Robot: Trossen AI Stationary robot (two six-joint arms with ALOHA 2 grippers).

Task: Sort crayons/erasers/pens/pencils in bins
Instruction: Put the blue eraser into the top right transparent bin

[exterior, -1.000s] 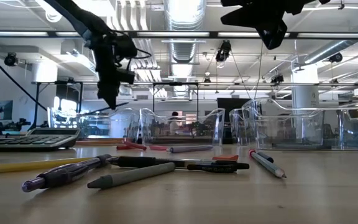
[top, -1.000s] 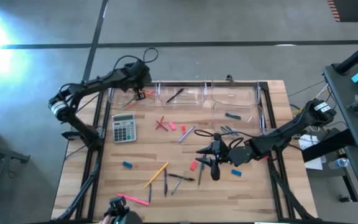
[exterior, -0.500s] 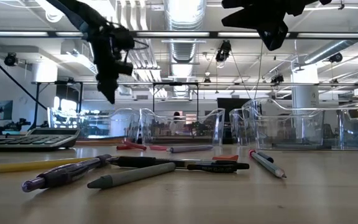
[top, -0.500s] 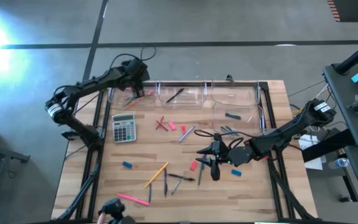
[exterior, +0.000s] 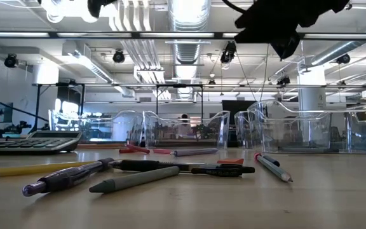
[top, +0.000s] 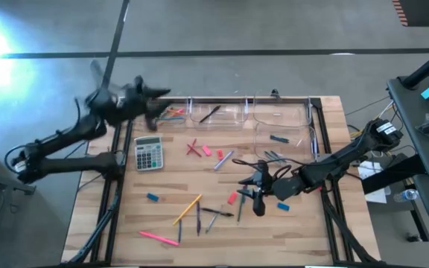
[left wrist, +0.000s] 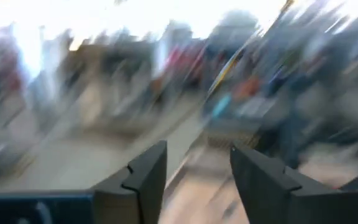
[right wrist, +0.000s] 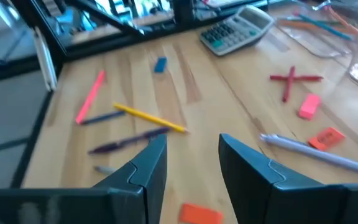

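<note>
left gripper [left wrist: 194, 177]: its wrist view is smeared by motion beyond the two fingers; nothing there can be told
left arm [top: 118, 104]: a blur at upper left of the high view
right gripper [exterior: 284, 38]: cut off by the low view's top edge
bins [top: 214, 112]: a black pen in the middle one, coloured pencils in the left one in the high view

Left arm [top: 118, 104] swung off the bins [top: 222, 112]

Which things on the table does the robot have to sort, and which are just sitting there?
For the job: pencils, pens, erasers, bins.
Just lying about: calculator.
</note>
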